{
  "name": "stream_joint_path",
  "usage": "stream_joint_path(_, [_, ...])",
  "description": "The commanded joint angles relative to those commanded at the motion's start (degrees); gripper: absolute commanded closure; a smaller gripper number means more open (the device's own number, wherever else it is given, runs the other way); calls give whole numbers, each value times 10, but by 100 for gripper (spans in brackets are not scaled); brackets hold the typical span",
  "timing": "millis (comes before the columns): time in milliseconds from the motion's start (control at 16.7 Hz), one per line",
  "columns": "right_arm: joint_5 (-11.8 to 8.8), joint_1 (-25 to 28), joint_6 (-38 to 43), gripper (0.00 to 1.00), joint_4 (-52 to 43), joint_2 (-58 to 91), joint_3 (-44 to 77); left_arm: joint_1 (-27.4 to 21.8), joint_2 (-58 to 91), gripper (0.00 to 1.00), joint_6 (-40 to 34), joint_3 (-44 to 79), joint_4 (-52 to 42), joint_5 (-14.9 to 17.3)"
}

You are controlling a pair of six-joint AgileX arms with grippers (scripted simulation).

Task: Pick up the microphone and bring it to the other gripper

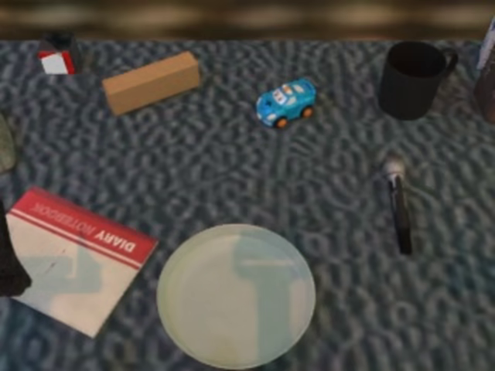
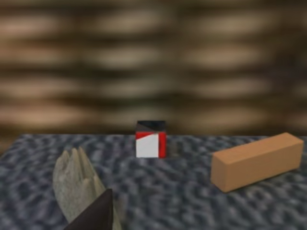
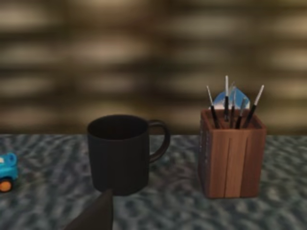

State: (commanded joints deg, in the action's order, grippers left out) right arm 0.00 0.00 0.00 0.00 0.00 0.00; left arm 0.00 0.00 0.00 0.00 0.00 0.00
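Black-handled mic is lying on the surface, well apart from both claws; neither claw's state is showing, so cannot tell.

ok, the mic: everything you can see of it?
The mic shows only in the top view. It has a slim black stick handle and a small round silvery-grey head, the head looking metallic. It lies flat on the mottled blue-grey tablecloth at the table's right side, head toward the black mug, handle running down toward the near edge, slightly tilted. Nothing but the cloth touches it; no gripper is near it. The plate lies apart, to its left.
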Motion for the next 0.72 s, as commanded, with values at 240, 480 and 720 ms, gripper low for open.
stream_joint_path(240, [-1, 4, 4, 0, -10, 17, 17, 0, 0, 0, 0, 0, 0, 0])
stream_joint_path(480, [-4, 25, 26, 0, -68, 126, 111, 0, 0, 0, 0, 0, 0, 0])
stream_joint_path(720, [-5, 54, 61, 0, -161, 326, 255, 0, 0, 0, 0, 0, 0, 0])
